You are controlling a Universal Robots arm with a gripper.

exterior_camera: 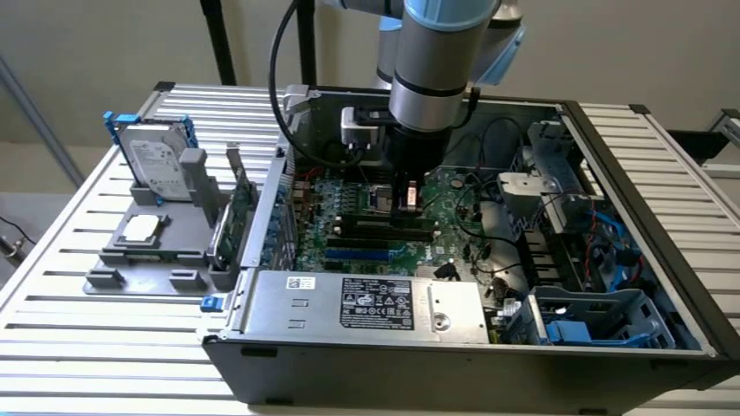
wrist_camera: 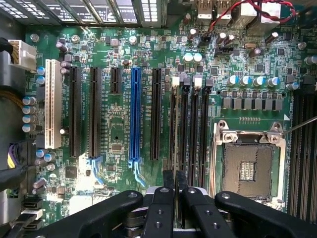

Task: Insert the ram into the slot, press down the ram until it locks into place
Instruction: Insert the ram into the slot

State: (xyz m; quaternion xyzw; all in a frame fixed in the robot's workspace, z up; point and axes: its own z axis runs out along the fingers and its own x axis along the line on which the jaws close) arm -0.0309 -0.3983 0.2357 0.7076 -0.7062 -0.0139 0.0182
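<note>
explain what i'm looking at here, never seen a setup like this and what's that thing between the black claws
This is a robot arm working inside an opened desktop computer that lies on a slatted metal table. One picture is taken from a camera standing off to the side; the other comes from a camera on the arm's wrist, looking down on the green motherboard. The black claws are the gripper, shut on the ram, a thin memory stick seen edge-on. It is held over the black memory slots beside the empty processor socket. On the table at the exterior view's left, a grey holder carries a hard drive and an upright green card.
</note>
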